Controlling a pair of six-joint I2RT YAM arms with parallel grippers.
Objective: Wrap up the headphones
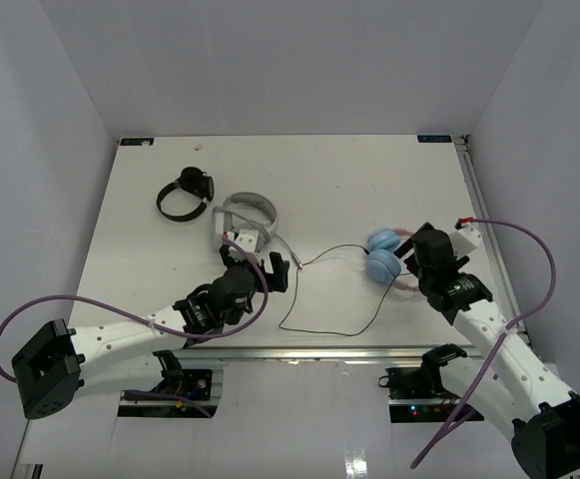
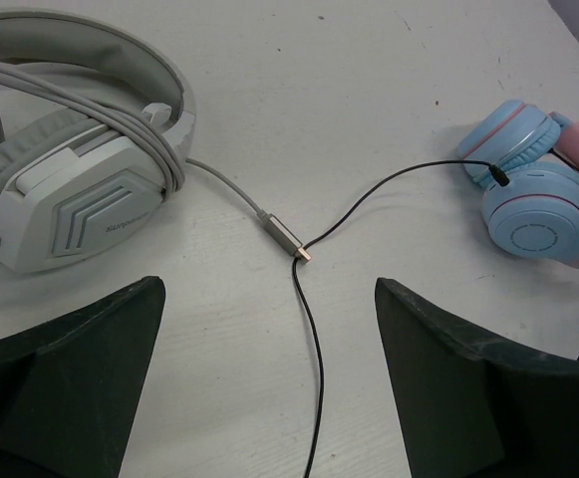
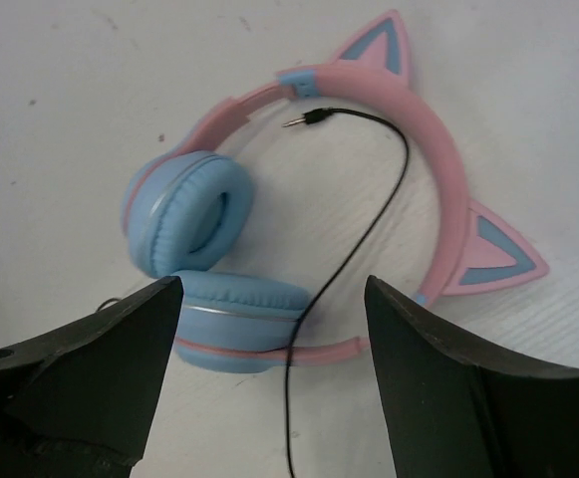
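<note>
Headphones [image 3: 189, 224]: pink cat-ear band, blue cups, prob. blk cable [image 3: 406, 159]

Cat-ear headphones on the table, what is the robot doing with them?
A robot is set to wrap the headphones. The right hand hovers open over them, and the left hand is open above their thin dark cable, which lies loose on the table, not yet wound. Neither holds anything.

bright even light | soft faint shadows | right wrist view blurred | no glare
</note>
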